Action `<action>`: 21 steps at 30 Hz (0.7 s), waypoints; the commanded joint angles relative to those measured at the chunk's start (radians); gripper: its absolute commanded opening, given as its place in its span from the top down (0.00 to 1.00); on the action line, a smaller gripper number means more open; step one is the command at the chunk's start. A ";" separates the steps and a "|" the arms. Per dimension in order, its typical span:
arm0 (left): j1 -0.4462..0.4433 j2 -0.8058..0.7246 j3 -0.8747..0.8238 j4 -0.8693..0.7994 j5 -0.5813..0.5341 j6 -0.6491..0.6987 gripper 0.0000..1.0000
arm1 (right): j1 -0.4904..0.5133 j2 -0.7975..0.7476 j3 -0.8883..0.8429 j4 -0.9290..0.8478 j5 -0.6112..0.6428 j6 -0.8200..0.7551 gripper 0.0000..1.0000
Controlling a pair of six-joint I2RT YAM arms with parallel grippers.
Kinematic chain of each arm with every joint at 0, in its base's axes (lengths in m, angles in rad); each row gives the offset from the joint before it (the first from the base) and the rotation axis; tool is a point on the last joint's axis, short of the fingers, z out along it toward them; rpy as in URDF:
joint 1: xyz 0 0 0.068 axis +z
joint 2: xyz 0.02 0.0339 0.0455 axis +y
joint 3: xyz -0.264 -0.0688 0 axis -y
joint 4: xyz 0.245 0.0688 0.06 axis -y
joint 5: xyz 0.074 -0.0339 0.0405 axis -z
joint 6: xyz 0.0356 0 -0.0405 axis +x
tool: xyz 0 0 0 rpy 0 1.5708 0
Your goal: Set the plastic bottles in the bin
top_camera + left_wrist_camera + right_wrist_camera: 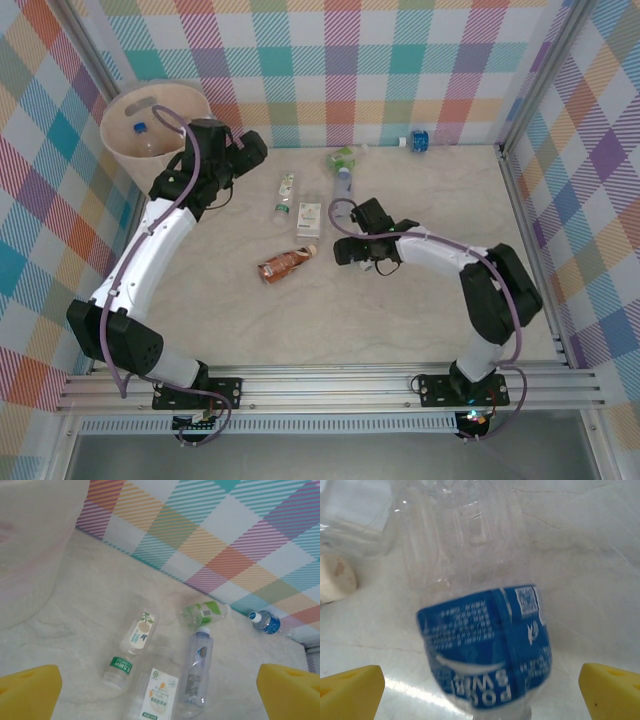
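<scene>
While my left gripper (159,692) hangs spread and empty beside the bin (170,100), I count seven plastic bottles (197,672) lying on the table (90,605) ahead of it. One blue-capped bottle (142,130) lies in the bin. My right gripper (480,692) stands wide apart around one blue-labelled bottle (485,650) on the table, its fingers (350,690) clear of it.

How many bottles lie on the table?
7: four bottles clustered centrally, a brown one nearer, a blue one by the far wall, another at the right end effector. Possibly more hidden.
</scene>
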 commanded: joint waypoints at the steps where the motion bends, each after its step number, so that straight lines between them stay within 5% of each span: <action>1: -0.009 -0.041 -0.029 -0.013 0.000 0.019 0.00 | -0.004 0.055 0.045 -0.053 0.009 -0.030 0.00; 11: -0.009 -0.030 -0.049 0.012 0.135 0.040 0.00 | -0.004 0.110 0.022 0.043 0.002 -0.024 0.18; 21: -0.009 -0.043 -0.126 0.107 0.303 -0.017 0.00 | -0.003 -0.050 -0.115 0.183 -0.041 -0.035 0.29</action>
